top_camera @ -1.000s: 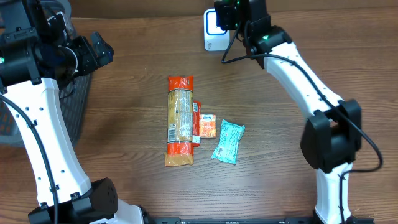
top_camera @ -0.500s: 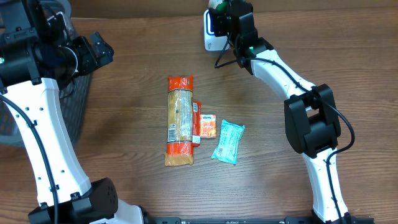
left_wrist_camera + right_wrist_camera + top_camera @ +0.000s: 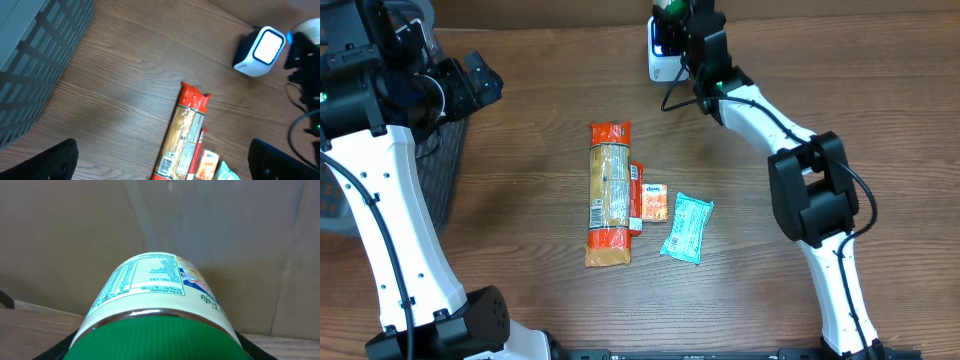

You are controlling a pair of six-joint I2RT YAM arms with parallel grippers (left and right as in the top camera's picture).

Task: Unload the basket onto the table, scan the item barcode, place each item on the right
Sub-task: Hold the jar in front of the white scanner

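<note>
A jar point(image 3: 157, 287) with a cream label and a ribbed green lid point(image 3: 160, 335) fills the right wrist view, its nutrition panel turned up. My right gripper point(image 3: 160, 352) is shut on the jar, its black fingers just showing at the lid's sides. In the overhead view the right gripper point(image 3: 688, 32) holds the jar point(image 3: 667, 7) right by the white scanner point(image 3: 659, 52) at the table's far edge. The scanner point(image 3: 259, 50) has a lit window. My left gripper point(image 3: 480, 85) hangs open high at the left, holding nothing, its fingertips point(image 3: 55, 160) far apart.
A long pasta packet point(image 3: 609, 195), a small orange packet point(image 3: 653, 202) and a teal packet point(image 3: 686, 228) lie mid-table. A grey slatted basket point(image 3: 442, 160) stands at the left edge, under my left arm. A black cable point(image 3: 672, 98) hangs by the scanner.
My right arm has folded in, its elbow swinging left, and the gripper with the jar has come down by the scanner. The left arm has not moved.
</note>
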